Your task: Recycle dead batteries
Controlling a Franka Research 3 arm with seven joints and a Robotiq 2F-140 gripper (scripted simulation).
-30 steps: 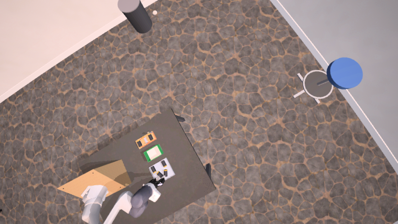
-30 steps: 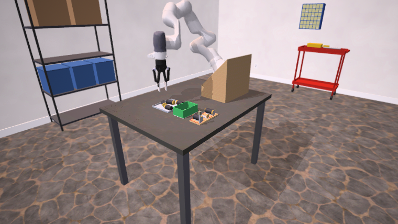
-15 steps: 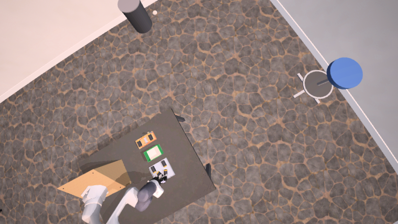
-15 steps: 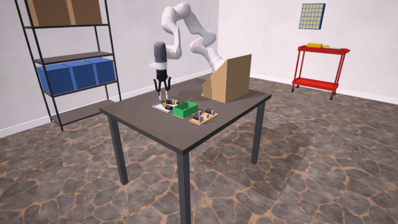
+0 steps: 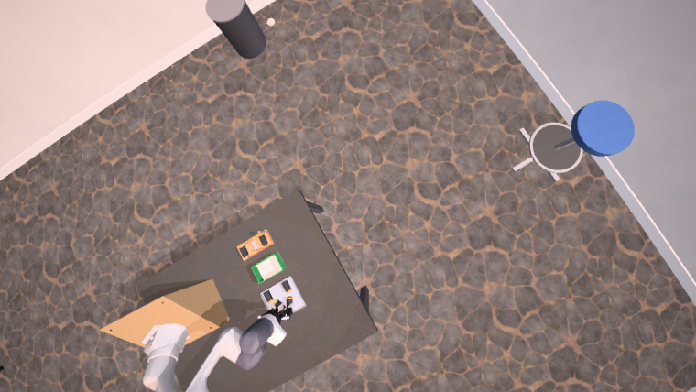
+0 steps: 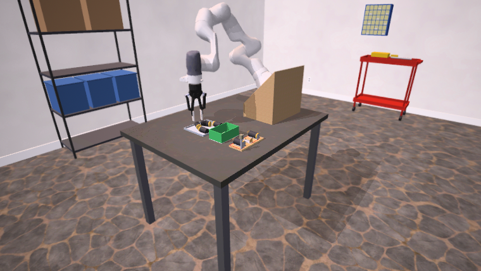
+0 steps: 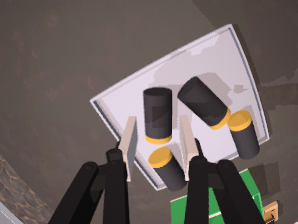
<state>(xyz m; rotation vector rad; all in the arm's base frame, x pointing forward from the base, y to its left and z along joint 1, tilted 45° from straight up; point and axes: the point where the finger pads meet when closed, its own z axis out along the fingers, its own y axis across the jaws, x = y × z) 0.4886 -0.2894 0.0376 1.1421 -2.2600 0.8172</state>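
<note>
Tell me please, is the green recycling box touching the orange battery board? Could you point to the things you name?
Apart. The top view shows a strip of dark table between the green box [image 5: 256, 275] [image 6: 216, 135] [image 7: 254, 189] and the orange board [image 5: 256, 250] [image 6: 252, 142] [image 7: 271, 211].

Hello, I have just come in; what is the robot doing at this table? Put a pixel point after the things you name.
A white robot arm [image 6: 238, 28] holds its black claw [image 5: 283, 311] [image 6: 197, 118] [image 7: 158, 127], fingers parted and nothing gripped, above a pale shallow tray [image 5: 298, 305] [image 6: 190, 130] [image 7: 220, 47] with four black-and-yellow batteries. Two more batteries sit in an orange holder [image 5: 255, 245] [image 6: 242, 146]. The green open-topped recycling box [image 5: 257, 275] [image 6: 219, 135] [image 7: 183, 212] stands upright between them, with no battery inside.
</note>
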